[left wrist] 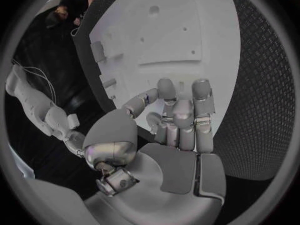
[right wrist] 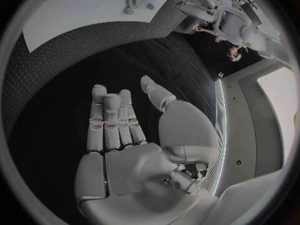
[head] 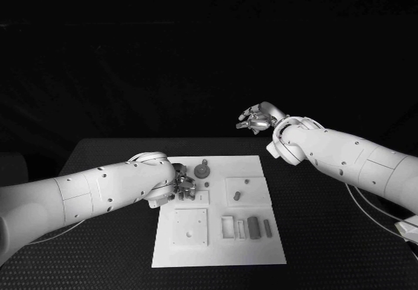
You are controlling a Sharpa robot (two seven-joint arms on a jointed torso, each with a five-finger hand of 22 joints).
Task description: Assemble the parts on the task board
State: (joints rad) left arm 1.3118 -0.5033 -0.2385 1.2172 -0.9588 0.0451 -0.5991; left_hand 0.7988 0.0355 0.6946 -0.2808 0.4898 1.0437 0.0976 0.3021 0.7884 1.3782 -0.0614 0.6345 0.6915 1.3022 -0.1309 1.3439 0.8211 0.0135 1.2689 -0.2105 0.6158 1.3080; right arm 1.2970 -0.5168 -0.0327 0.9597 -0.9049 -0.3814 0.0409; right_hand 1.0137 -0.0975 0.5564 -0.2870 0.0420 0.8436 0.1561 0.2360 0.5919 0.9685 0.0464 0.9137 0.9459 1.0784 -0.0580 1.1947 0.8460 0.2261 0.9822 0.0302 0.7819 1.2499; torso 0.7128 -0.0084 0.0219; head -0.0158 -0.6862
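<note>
Reaching left hand point(head: 180, 184) over task board point(head: 218, 254), fingers curling near part point(head: 202, 171), hold unclear; keeping still, aligned. Right hand point(head: 257, 119) hovering clear, fingers apart, holding nothing.

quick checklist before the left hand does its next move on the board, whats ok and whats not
1. Left hand over the board: ok, it sits at the board's left edge.
2. Left hand holding a part: cannot tell; in the wrist view its fingers curl over the plate, with no part plainly between them.
3. Right hand out of the way: ok, raised beyond the board's far edge, part open with fingers bent.
4. Loose parts reachable: ok, they lie near the board's right side.
5. Round part clear of the left hand: cannot tell, it is close beside the fingers.
</note>
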